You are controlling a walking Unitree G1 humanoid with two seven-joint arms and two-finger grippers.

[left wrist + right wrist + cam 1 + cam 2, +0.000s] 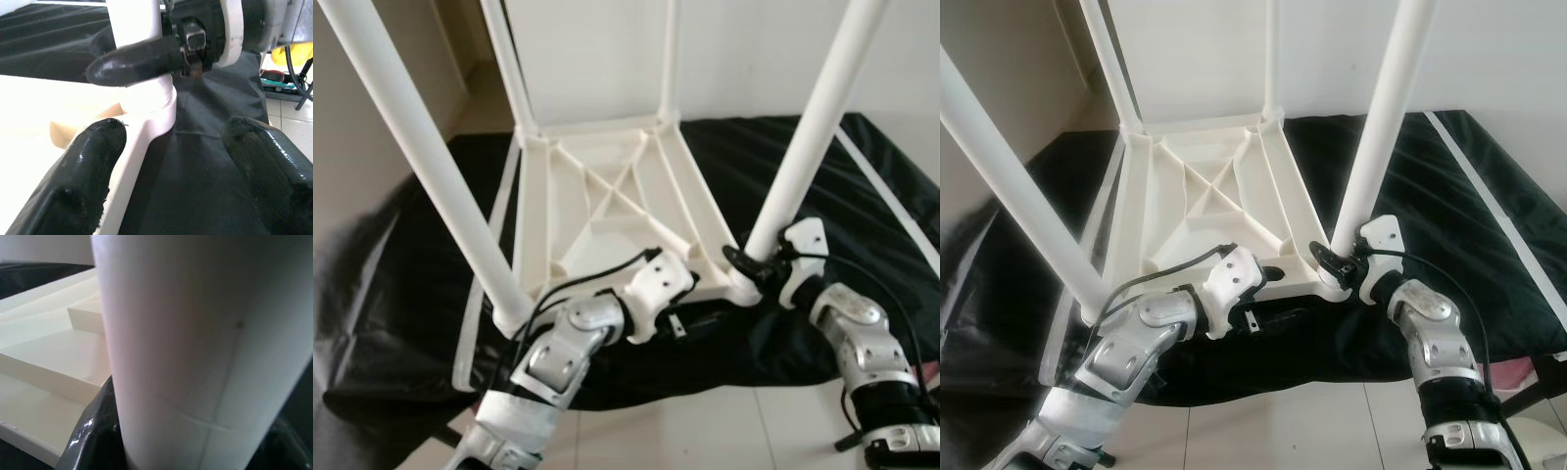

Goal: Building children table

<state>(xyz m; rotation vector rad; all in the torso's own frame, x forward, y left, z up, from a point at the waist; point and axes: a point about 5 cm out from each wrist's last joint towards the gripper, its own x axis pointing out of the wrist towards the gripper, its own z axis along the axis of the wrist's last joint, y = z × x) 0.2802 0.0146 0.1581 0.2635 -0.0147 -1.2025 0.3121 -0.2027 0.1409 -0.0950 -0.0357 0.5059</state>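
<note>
Left eye view: upturned white table (607, 196), right end effector (751, 266) clamping its leg (808, 137).

We see a plain white wall (754, 59) across the back, evenly lit and a bit washed out with soft daylight. Off on the left there's a beige wall panel (352, 157), and next to it a narrow gap with a light tan floor strip (484, 98) running away from us. A work table is covered by a big crinkled black plastic sheet (401, 284), which has a thin white band (1489, 186) running diagonally along its right side. Nearest us, glossy off-white floor tiles (705, 431) with pale grout lines poke out from under the sheet. Something pink (1516, 374) sits at the far right edge, too small to tell what.
</note>
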